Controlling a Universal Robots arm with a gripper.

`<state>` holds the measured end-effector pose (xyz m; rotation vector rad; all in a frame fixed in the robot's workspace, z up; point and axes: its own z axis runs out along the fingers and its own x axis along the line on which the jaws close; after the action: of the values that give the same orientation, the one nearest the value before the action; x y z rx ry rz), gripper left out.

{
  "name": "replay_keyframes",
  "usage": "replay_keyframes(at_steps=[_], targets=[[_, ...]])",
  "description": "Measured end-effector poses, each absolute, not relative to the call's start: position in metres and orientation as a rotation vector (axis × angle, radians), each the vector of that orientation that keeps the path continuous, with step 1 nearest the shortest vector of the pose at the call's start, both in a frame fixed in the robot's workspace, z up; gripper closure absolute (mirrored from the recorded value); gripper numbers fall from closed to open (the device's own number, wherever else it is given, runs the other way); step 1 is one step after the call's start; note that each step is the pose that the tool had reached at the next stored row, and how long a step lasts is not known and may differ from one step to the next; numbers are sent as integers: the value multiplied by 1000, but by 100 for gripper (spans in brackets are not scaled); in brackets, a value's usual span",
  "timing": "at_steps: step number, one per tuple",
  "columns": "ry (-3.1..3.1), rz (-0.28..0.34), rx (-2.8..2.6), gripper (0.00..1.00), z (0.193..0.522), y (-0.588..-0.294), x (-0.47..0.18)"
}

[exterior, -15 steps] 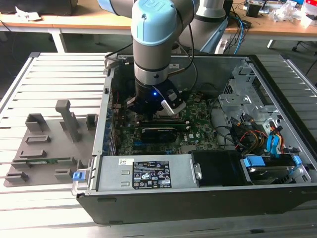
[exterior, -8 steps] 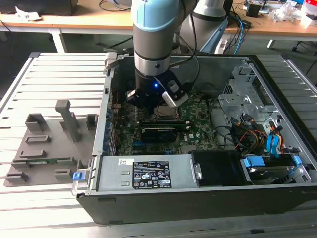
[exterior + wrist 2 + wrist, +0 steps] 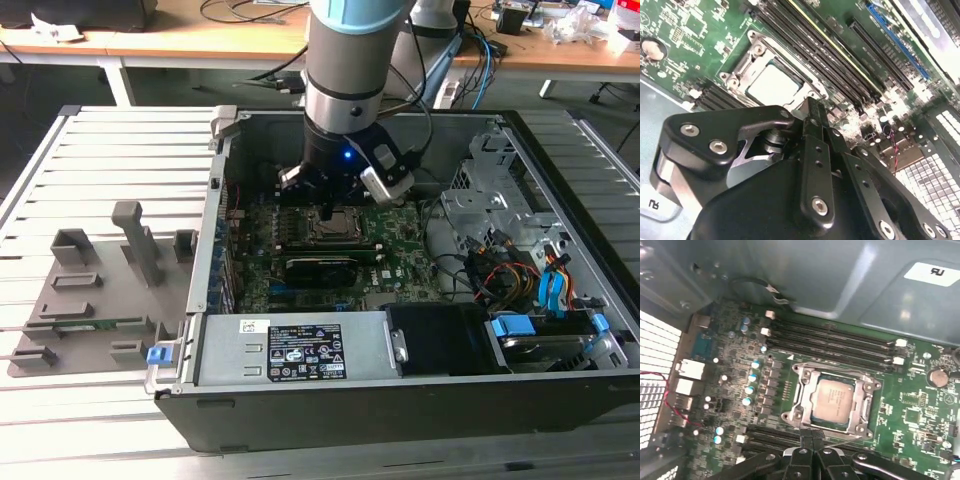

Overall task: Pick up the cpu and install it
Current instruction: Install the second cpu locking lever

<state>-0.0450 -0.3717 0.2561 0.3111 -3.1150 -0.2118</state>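
The cpu [image 3: 834,399] lies flat in the metal-framed socket [image 3: 801,392] on the green motherboard, its pale silver top facing up. In the second wrist view the cpu [image 3: 772,85] sits just beyond the black fingertips. My gripper [image 3: 812,436] hangs a little above the board at the socket's edge, fingers pressed together with nothing between them. In the exterior view my gripper [image 3: 328,212] reaches down into the open computer case [image 3: 215,215] right over the socket [image 3: 326,232].
Memory slots [image 3: 830,335] run beside the socket. A grey holder tray [image 3: 90,300] with blocks lies outside the case on the exterior view's left. A drive cage [image 3: 490,190], loose cables [image 3: 500,270] and a labelled metal box [image 3: 300,350] crowd the case.
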Motion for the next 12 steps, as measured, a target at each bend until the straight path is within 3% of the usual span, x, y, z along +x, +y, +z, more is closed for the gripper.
replay_keyframes(at_steps=[5,9,12], targets=[[-3115,-211,311,89,254,-392,-46],[-3112,-335,312,89,252,-400,-49],[-3112,-336,311,89,250,-402,-50]])
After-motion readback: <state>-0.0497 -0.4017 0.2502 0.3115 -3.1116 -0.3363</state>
